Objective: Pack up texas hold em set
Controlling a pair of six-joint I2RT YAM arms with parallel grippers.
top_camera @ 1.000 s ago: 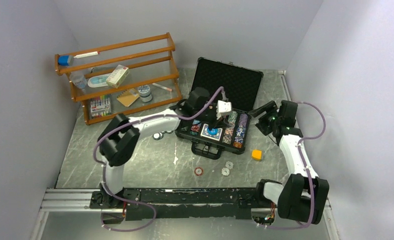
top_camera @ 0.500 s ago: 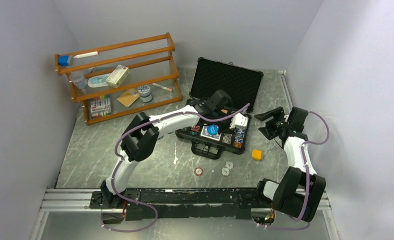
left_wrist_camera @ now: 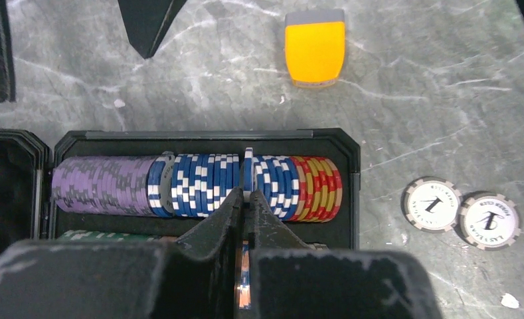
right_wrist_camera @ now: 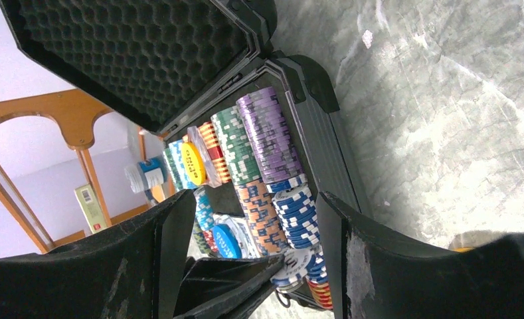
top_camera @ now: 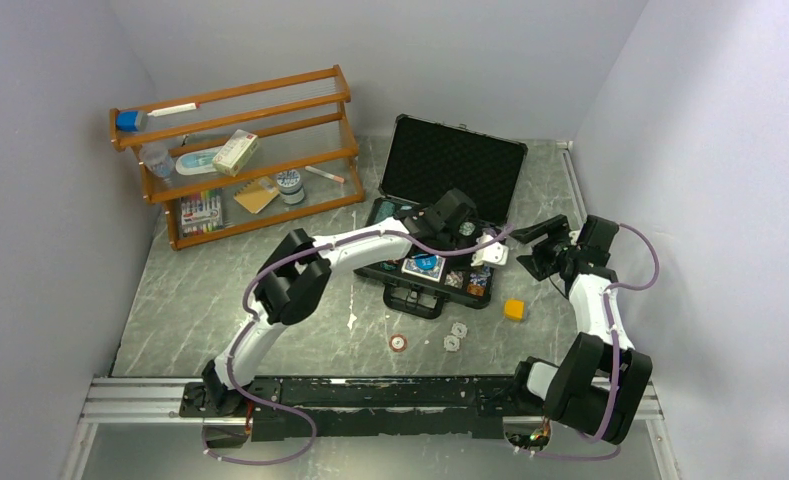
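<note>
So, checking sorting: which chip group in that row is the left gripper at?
The blue-and-white group, mid-row between the purple group and the red-and-yellow group; the left gripper pinches a chip there.

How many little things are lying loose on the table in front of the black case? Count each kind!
White button tokens: 2
Red chip: 1
Orange cube: 1
Total: 4

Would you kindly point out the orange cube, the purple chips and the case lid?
orange cube (left_wrist_camera: 315, 45): left wrist view, top face.
purple chips (left_wrist_camera: 103, 185): left wrist view, row's middle.
case lid (top_camera: 455, 165): top external view, foam lining.
</note>
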